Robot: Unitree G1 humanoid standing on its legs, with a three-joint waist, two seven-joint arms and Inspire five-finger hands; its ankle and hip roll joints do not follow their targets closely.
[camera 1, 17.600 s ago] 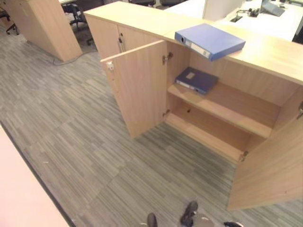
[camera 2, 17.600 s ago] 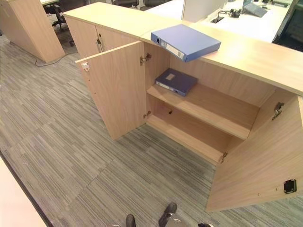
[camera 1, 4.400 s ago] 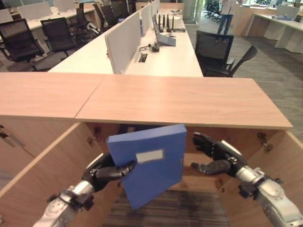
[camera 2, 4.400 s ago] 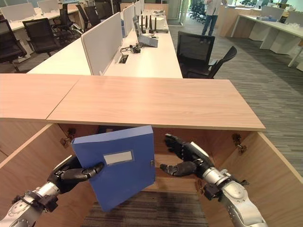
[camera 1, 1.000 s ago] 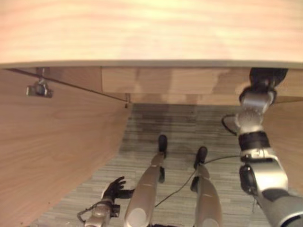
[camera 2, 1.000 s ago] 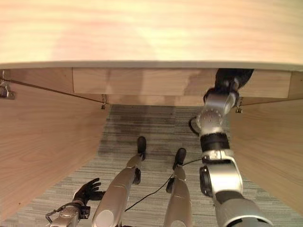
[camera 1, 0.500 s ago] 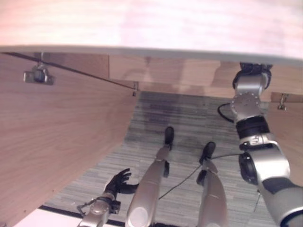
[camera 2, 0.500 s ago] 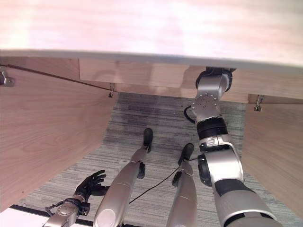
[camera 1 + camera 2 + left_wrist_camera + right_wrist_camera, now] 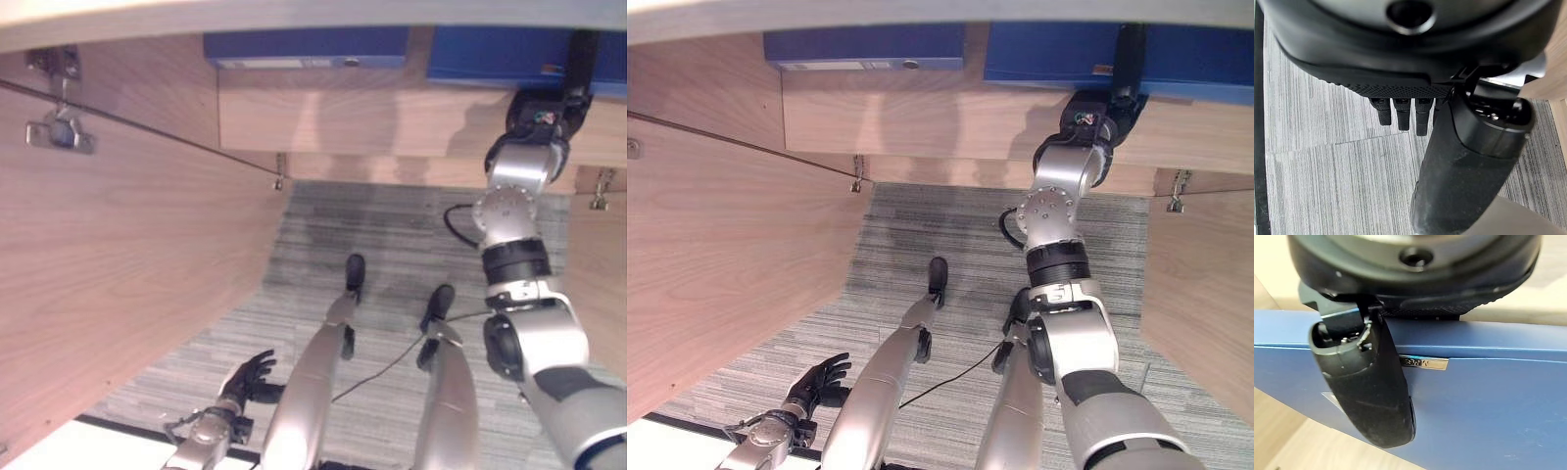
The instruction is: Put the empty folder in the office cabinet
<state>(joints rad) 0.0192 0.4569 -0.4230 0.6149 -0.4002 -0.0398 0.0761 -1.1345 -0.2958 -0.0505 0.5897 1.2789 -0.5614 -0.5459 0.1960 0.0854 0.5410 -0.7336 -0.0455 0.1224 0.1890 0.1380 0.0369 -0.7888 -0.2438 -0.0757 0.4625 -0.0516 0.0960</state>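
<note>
A blue folder (image 9: 1215, 64) lies on the cabinet's shelf (image 9: 921, 117) at the upper right, with its front edge set back from the shelf's lip. My right hand (image 9: 1104, 108) reaches up to it; in the right wrist view its thumb (image 9: 1371, 391) lies across the folder's blue face (image 9: 1488, 396), with the fingers hidden below. A second blue folder (image 9: 862, 49) lies flat on the same shelf to the left, apart from the first. My left hand (image 9: 818, 382) hangs low at the lower left over the carpet, its fingers (image 9: 1400, 110) straight and holding nothing.
The cabinet's left door (image 9: 715, 274) stands open along the left side, and the right door (image 9: 1205, 294) stands open at the right. Metal hinges (image 9: 59, 132) stick out from the left door. Grey striped carpet (image 9: 940, 225) lies between the doors.
The camera has tilted, bringing the shelf and both blue folders into sight at the top. My right arm stays stretched up to the shelf. The left hand hangs as before.
</note>
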